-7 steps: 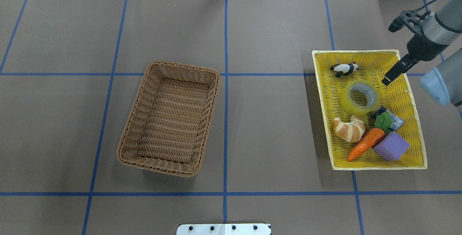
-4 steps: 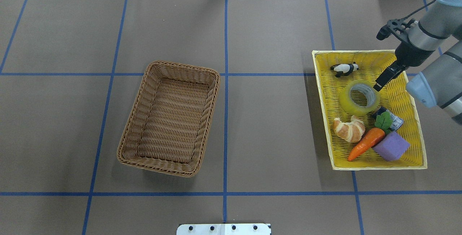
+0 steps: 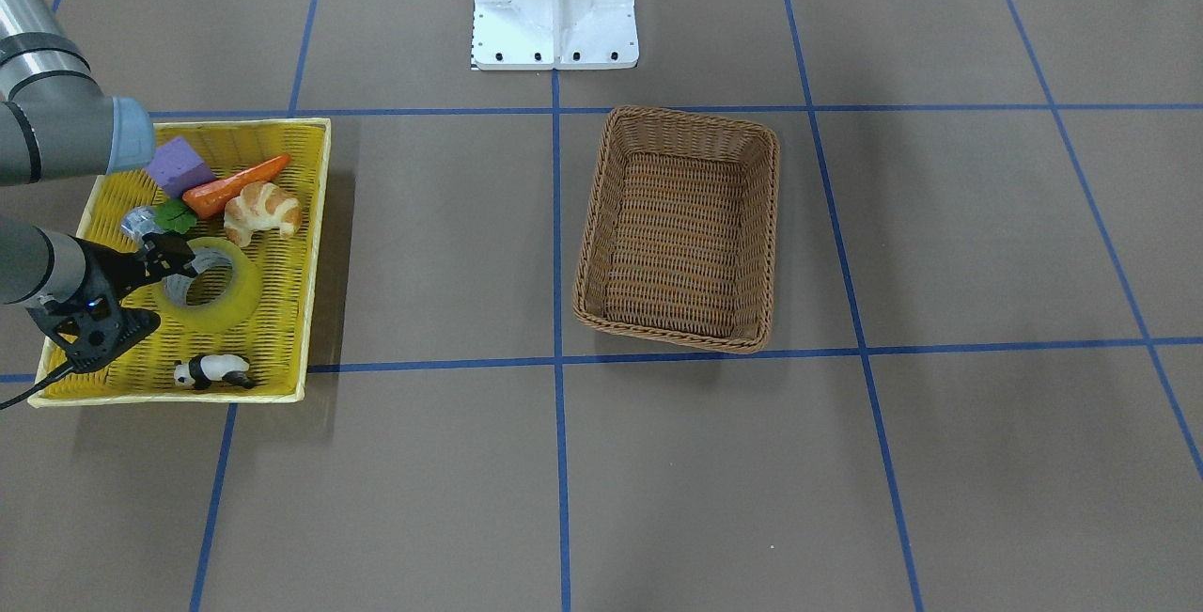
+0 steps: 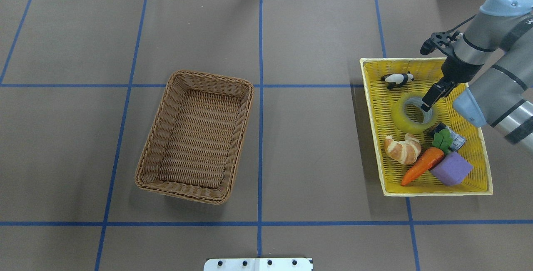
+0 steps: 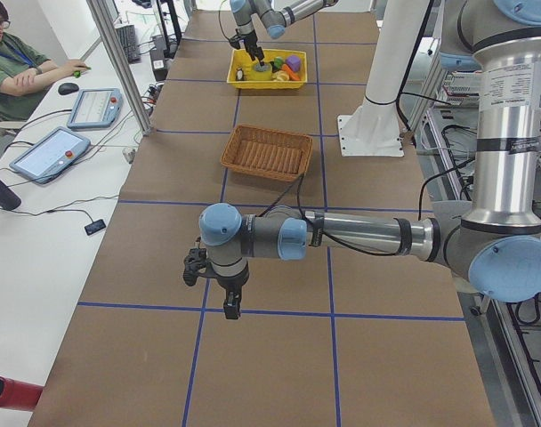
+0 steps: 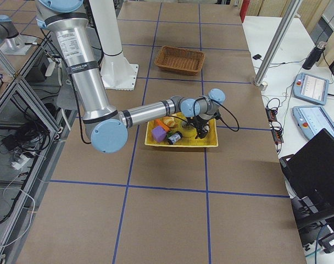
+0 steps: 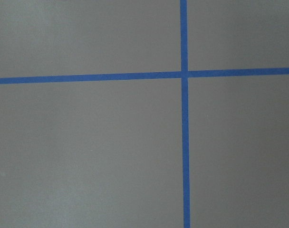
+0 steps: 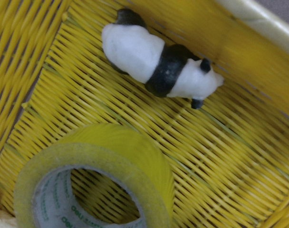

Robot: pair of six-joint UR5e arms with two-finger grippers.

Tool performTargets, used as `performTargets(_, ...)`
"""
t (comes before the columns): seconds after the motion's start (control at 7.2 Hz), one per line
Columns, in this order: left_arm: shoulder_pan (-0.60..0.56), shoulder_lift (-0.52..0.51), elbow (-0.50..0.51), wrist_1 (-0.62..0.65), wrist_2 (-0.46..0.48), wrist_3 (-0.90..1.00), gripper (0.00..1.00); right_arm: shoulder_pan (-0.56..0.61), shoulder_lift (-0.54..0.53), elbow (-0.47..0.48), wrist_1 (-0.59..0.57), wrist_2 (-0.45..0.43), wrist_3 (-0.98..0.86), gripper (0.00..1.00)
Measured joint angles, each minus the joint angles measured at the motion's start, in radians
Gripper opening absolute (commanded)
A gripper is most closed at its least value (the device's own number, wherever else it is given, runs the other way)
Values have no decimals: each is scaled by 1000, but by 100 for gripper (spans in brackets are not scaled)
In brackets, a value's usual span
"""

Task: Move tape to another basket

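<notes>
The brown paper-covered table (image 4: 316,146) is gridded with blue tape lines, which run under both containers. The basket (image 4: 155,137) sits open-mouthed near the middle, probably so that a drop from above needs little aiming. Well apart from it, on the robot's right, the shallow yellow tray (image 4: 377,108) holds all the objects, so the right arm (image 4: 495,79) is the one reaching in. The left arm is parked over bare table. Its gripper, the left gripper (image 5: 228,298), shows only in the side view, so I cannot tell how it is set. The tape (image 4: 406,117) lies flat on the tray floor with its hole facing up, which offers the wall of the roll for a pinch. The right gripper (image 4: 427,104) slants down over the hole's near rim, seemingly lining up one finger inside the core. I cannot tell the gap between its fingers, and they appear to hold nothing. The purple block (image 4: 452,169), carrot (image 4: 422,165), croissant (image 4: 402,148) and silver cylinder (image 4: 456,137) crowd one side of the roll. The panda (image 4: 397,79) lies on the other side, which leaves the approach from above as the clearest one.
</notes>
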Motion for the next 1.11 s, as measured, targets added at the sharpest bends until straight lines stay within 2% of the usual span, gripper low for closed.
performTargets(0.14, 2, 0, 0, 0, 0, 0, 98, -7, 0, -5, 0, -5, 10, 27)
performTargets(0.28, 4, 0, 0, 0, 0, 1, 98, -11, 4, -9, 0, -16, 38, 0)
performTargets(0.83, 9, 0, 0, -1, 0, 4, 98, -5, 38, 7, 2, -35, 90, 0)
performTargets(1.11, 14, -1, -3, -17, 0, 1, 98, 47, 51, 50, 1, -30, 98, 0)
